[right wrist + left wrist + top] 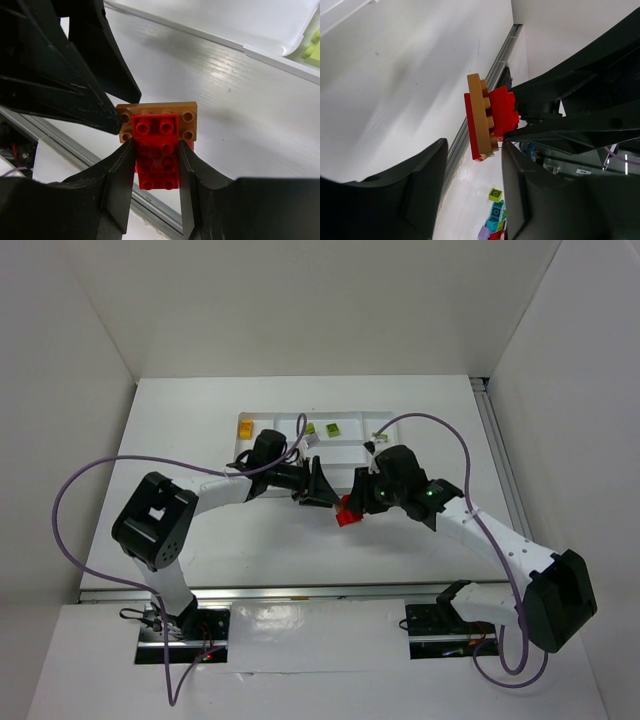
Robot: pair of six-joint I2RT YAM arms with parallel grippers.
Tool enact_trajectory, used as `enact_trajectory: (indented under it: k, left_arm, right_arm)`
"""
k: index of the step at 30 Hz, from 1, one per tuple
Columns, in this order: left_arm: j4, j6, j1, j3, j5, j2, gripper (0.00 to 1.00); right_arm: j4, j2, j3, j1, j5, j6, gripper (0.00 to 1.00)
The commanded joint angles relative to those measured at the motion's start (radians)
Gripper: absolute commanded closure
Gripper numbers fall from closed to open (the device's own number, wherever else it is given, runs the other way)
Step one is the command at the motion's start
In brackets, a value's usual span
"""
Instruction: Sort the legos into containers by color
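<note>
My right gripper (156,145) is shut on a red brick (159,165) that is stuck to a tan plate (189,121), with a red plate beneath. In the top view it (356,502) holds this stack (347,514) above the table, in front of the white tray (275,447). My left gripper (322,490) is open right beside the stack. In the left wrist view its fingers (422,185) stand wide apart, with the lower end of the stack (481,120) between the tips. A yellow brick (245,427) and three lime bricks (310,429) lie in the tray.
The tray's edge (272,50) and a lime brick (314,47) show at the top right of the right wrist view. A heap of lime, teal, purple and red bricks (495,220) shows low in the left wrist view. A metal rail (300,592) runs along the table's near edge.
</note>
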Motion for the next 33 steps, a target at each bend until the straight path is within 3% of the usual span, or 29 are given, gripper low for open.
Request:
enact_trajectory:
  k: [1, 10, 14, 18, 25, 33]
  left_arm:
    - [0.015, 0.007, -0.011, 0.05, 0.028, 0.015, 0.44]
    - [0.033, -0.002, -0.02, 0.06, 0.048, 0.033, 0.58]
    - [0.019, -0.002, -0.02, 0.069, 0.048, 0.033, 0.73]
    - [-0.014, 0.018, -0.02, 0.078, 0.048, 0.042, 1.0]
    - [-0.083, 0.055, -0.02, 0.087, 0.004, 0.042, 1.0]
    - [-0.307, 0.207, 0.012, 0.15, -0.149, -0.028, 1.0]
  right_arm:
    - [0.002, 0.005, 0.053, 0.011, 0.007, -0.013, 0.83]
    - [0.011, 0.014, 0.071, 0.02, -0.002, -0.013, 0.83]
    - [0.011, 0.023, 0.071, 0.02, -0.002, -0.013, 0.83]
    - [0.011, 0.023, 0.071, 0.02, 0.009, -0.013, 0.83]
    - [-0.001, -0.009, 0.081, 0.029, 0.047, -0.004, 0.84]
    - [-0.079, -0.055, 0.09, 0.029, 0.139, 0.016, 0.85]
